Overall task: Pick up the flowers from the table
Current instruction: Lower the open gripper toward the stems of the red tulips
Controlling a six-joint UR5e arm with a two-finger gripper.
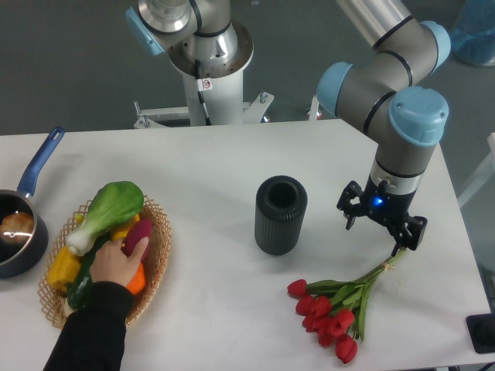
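Observation:
The flowers (334,313), a bunch of red tulips with green leaves, lie on the white table (209,162) at the front right. Their thin stems run up and to the right, and the stem ends reach under the gripper's right side. My gripper (382,219) points nearly straight down over the stem ends. The fingers show below the wrist; they are open, but I cannot tell whether they touch the stems.
A black ribbed cylinder (280,215) stands left of the gripper. A wicker basket (158,259) of toy vegetables sits at the front left, with a person's hand (116,263) in it. A blue saucepan (17,232) is at the left edge. The arm's base (210,58) is at the back.

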